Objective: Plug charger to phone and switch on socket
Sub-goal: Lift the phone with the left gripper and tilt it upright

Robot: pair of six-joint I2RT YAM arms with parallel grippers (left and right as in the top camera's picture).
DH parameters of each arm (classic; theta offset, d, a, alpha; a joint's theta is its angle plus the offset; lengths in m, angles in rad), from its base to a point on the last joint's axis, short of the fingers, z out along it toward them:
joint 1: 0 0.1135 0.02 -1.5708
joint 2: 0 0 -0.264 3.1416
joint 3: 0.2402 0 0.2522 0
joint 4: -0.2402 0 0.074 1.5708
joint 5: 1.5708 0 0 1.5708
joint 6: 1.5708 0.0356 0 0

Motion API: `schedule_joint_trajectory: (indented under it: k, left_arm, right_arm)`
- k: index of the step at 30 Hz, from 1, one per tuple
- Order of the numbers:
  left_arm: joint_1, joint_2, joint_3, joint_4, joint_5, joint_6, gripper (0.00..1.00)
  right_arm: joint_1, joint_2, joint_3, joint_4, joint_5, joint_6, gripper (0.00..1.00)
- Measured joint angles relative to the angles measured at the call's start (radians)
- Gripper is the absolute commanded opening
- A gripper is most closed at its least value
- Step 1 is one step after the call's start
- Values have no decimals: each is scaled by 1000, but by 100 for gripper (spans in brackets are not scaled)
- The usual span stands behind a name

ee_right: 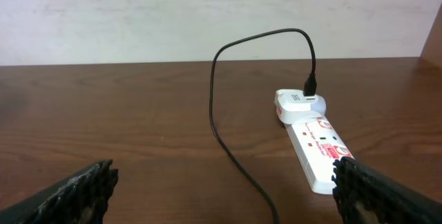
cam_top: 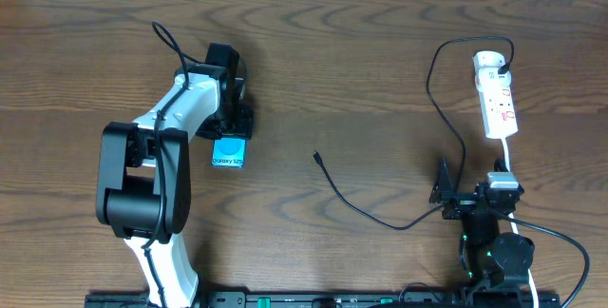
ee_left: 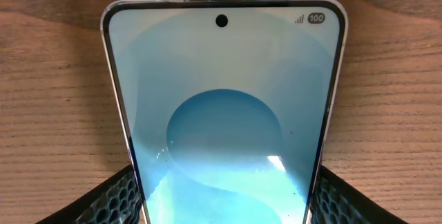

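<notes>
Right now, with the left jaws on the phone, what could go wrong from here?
1. The left jaws pinch the slim blue-teal-screened smartphone only by its edges, so lifting could let it slip.
2. The thin black charger cable runs beside the open right jaws, and a snag may drag its small connector tip away.
3. The white power strip with red markings lies loose and could shift when pressed.

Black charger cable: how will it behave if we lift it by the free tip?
Probably floppy: the charger is thin and lies in loose curves, so it should sag and trail. Likely light; the connector tip may swing or twist. Its far end is plugged into the adapter, so a hard pull could drag the socket.
</notes>
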Motion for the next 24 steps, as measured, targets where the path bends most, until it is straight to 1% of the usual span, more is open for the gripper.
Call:
schedule_joint_trajectory:
  k: [24]
  left_arm:
    - [0, -3, 0, -9, 16, 0, 7]
  right_arm:
    - [0, 0, 0, 0, 0, 0, 99]
